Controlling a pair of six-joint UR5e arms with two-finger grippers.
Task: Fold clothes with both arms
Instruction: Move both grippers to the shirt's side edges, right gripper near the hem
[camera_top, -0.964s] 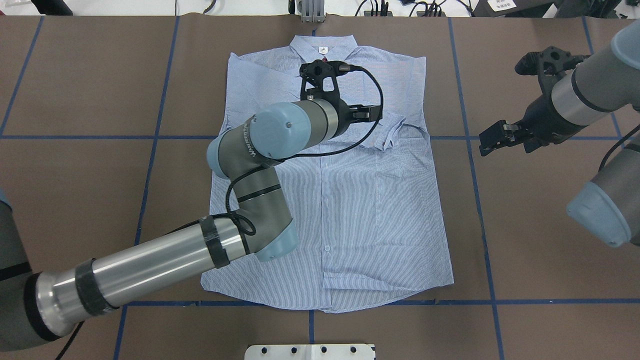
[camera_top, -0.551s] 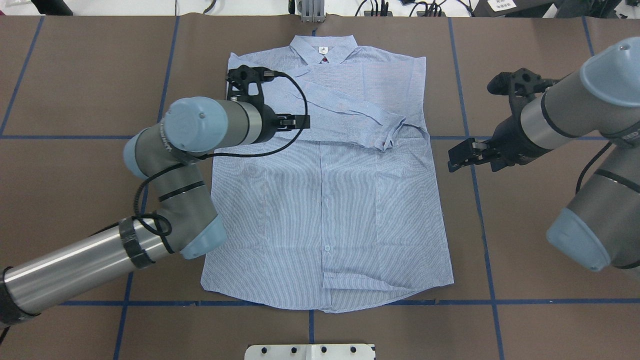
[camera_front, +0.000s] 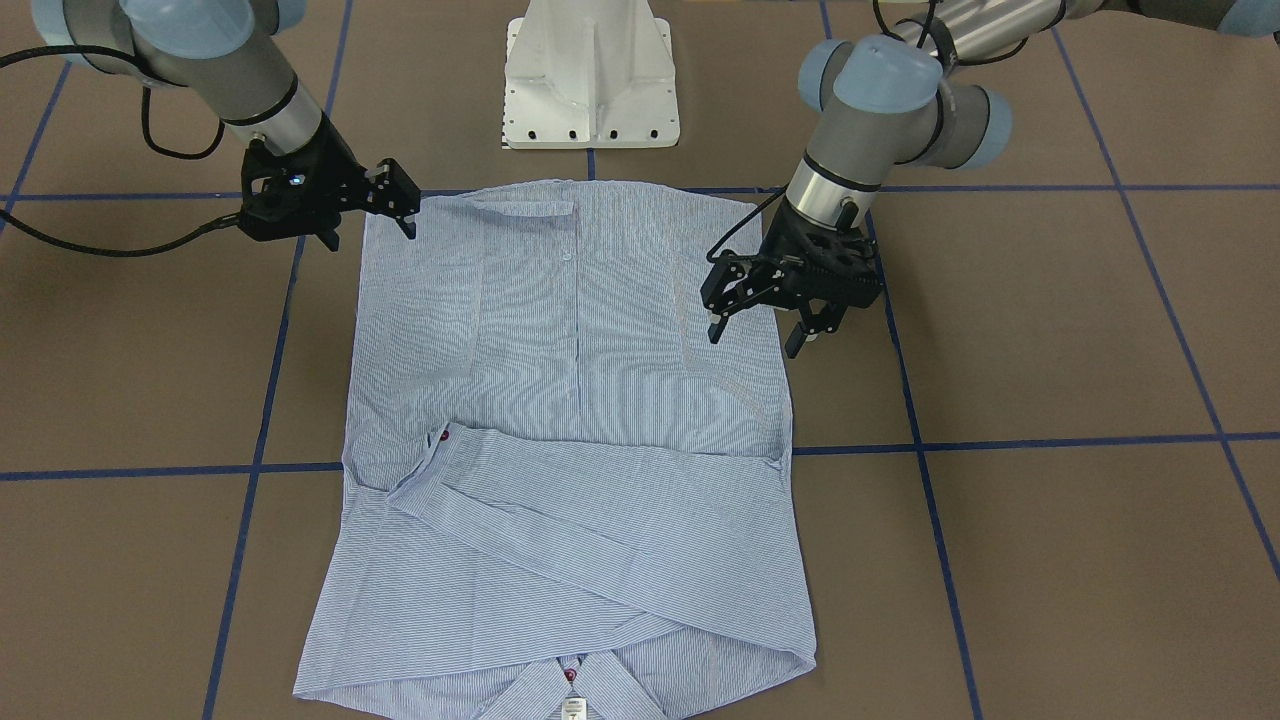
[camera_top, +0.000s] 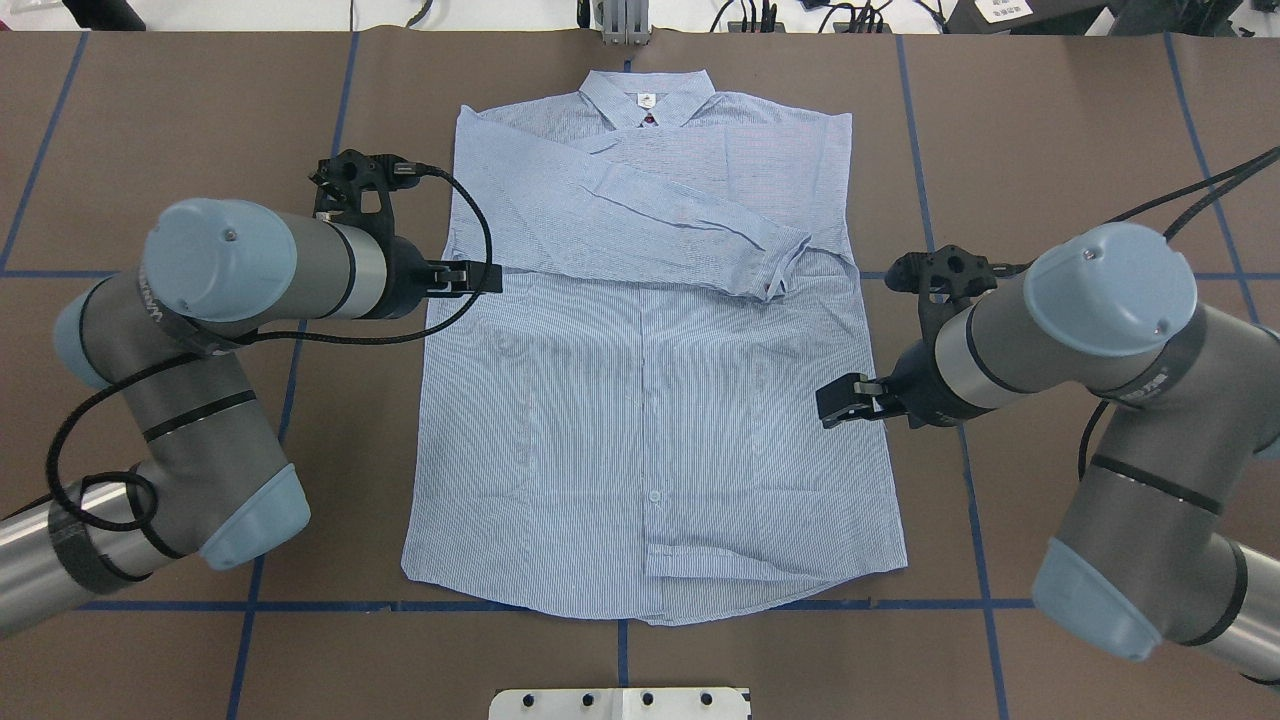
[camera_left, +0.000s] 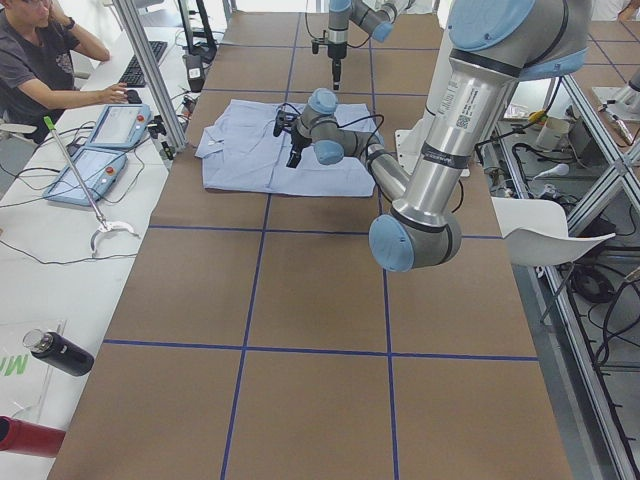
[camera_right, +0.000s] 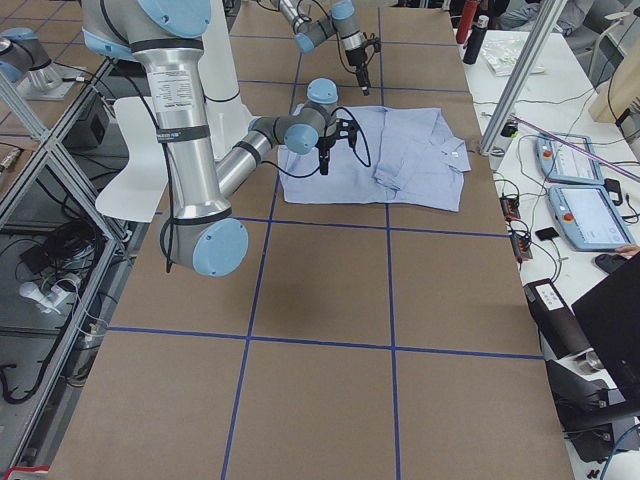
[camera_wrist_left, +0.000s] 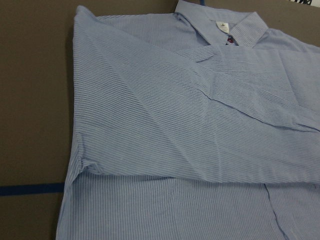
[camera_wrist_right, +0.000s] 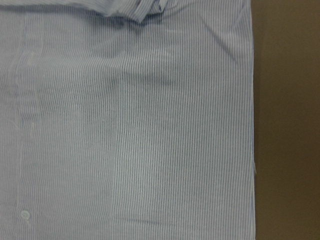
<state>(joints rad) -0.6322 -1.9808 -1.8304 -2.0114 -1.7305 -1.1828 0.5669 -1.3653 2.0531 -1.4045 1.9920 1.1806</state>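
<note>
Backed left end effector (camera_top: 478, 278) off the striped shirt (camera_top: 650, 420), brought right end effector (camera_top: 840, 402) closer; both spread, shirt flat on worktop (camera_top: 150, 100) between them. Could drag folded sleeve (camera_top: 680, 225) loose if snagged.

No clean reads. Dark lettering runs along a joint housing on the left arm (camera_top: 190, 420) and the right arm (camera_top: 1130, 480), too small to make out. The shirt (camera_top: 650, 400) has a white collar tag (camera_top: 647, 99) with a dark mark, illegible. The sticker (camera_left: 466, 121) on the left arm's silver tube is unreadable.
</note>
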